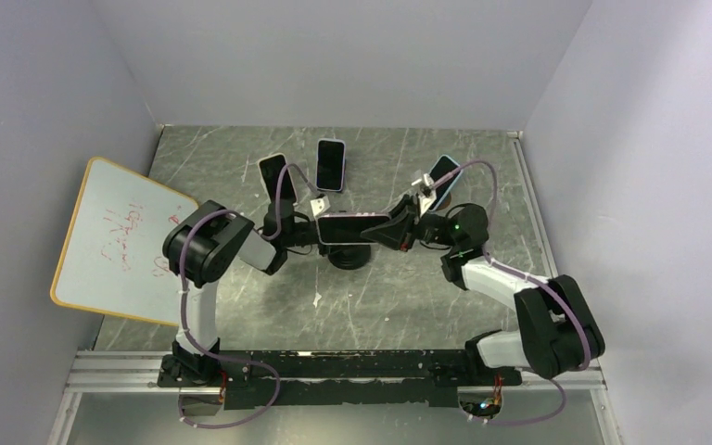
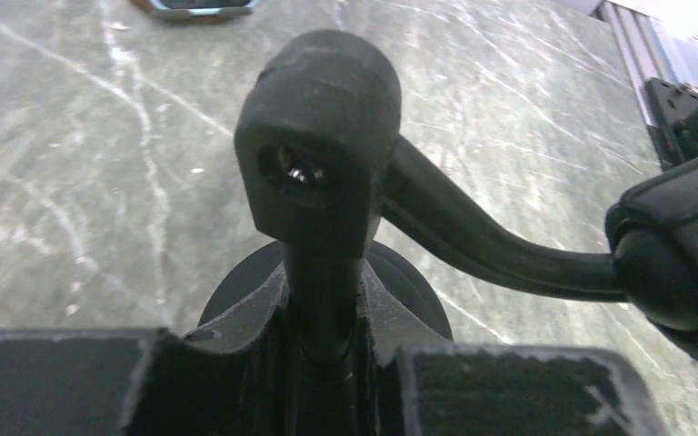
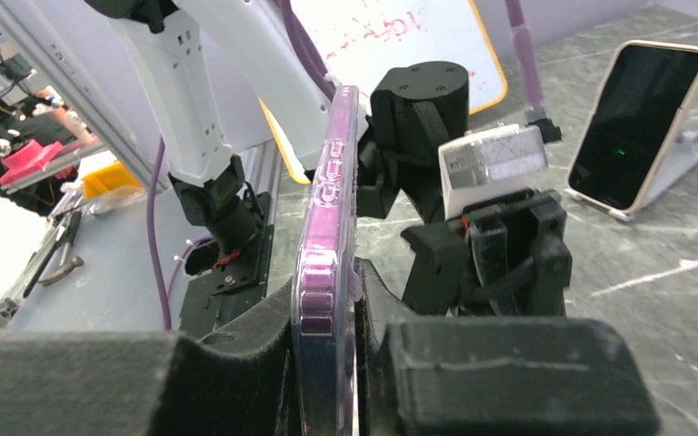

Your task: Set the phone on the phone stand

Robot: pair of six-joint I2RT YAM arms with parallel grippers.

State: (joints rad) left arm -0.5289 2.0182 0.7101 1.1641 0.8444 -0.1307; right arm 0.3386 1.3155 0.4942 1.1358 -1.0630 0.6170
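My right claw (image 3: 327,368) is clamped on the phone (image 3: 327,227), its 2 pads pressing the front and back, so the phone stands on edge in its purple case and runs straight out from my fingers. From above, its long axis lies level, left to right across the counter (image 1: 241,158). It points away from my right claw toward my left one.

My left claw (image 2: 323,363) is nearly closed, with its 2 fingers hugging the upright post of the stand (image 2: 318,136) just above the round base. I judge this to be a bracing grip that keeps the stand from tipping.

The relation that matters is that the phone hangs in the air between my 2 claws. It is directly over the stand, close to its bent arm, and not yet seated. My right claw comes in from the right and my left from the left, so the stand is steadied on 1 side and fed from the other. I cannot tell from these views which way the cradle faces. I would guess the phone must come down and rotate to meet it.

3 other phones (image 1: 331,165) sit on their own stands farther back, well apart from this one.
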